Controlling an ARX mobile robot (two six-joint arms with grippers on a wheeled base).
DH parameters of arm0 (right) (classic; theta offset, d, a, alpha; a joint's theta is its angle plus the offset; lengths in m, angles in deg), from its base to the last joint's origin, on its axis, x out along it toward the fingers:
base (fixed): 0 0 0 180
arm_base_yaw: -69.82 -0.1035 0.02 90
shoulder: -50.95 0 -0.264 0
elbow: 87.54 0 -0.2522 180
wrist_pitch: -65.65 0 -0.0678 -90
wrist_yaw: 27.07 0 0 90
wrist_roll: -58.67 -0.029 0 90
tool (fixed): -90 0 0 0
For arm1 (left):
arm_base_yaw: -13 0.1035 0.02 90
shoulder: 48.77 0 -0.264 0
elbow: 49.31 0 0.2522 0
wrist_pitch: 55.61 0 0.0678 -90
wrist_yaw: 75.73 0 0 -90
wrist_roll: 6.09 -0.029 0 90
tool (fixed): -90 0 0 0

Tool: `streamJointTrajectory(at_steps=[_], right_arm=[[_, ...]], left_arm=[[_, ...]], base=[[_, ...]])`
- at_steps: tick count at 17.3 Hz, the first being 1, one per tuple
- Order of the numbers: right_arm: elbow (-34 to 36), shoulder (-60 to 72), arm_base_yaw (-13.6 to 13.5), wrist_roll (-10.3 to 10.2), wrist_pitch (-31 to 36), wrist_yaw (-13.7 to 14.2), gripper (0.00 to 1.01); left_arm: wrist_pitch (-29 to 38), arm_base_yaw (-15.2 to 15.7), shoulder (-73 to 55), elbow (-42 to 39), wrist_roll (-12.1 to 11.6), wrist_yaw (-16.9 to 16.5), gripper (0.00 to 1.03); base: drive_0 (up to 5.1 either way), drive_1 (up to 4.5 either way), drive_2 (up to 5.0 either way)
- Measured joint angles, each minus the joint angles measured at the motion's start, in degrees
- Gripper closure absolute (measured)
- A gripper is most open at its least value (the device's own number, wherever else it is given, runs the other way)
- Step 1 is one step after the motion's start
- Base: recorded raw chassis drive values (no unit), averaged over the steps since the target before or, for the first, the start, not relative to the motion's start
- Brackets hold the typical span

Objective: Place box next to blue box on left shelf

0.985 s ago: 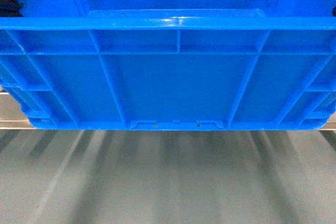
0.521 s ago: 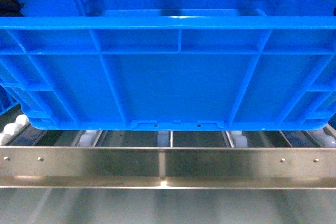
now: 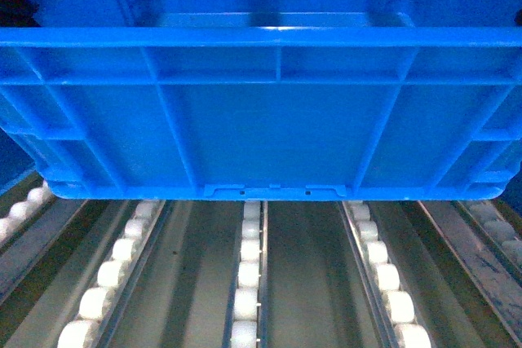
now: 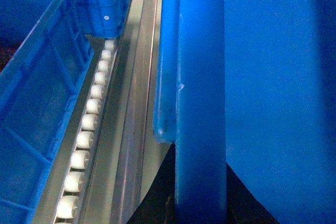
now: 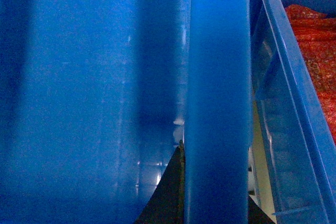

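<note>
The box [image 3: 269, 120], a large bright-blue ribbed crate, fills the head view and hangs just above the left shelf [image 3: 245, 283], whose white roller rails run beneath it. My left gripper [image 4: 199, 203] is shut on the box's left rim [image 4: 199, 103], with dark fingers [image 4: 157, 195] on either side of it. My right gripper [image 5: 215, 203] is shut on the box's right rim [image 5: 218, 93]. Another blue box [image 4: 31, 103] stands on the rollers to the left, apart from the held one by a rail of rollers [image 4: 86, 124].
A second blue crate [image 4: 105, 3] sits farther back on the left. On the right, close beside the held box, stands a blue crate [image 5: 286, 108] holding orange-red material [image 5: 315, 40]. Grey metal channels lie between the roller rails [image 3: 383, 275].
The view has advanced with the box: first blurred floor lay below it, then the rack's steel front beam, now the roller rails. The hold on the box looks unchanged.
</note>
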Motion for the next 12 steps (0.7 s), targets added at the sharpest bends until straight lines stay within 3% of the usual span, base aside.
streamJointTrajectory(at_steps=[12], right_arm=[[0.0, -0.02, 0.0, 0.02, -0.37, -0.02, 0.95]], left_arm=[[-0.39, 0.0, 0.0, 0.0, 0.04, 0.0, 0.97]], base=[[0.0, 0.0, 0.0]])
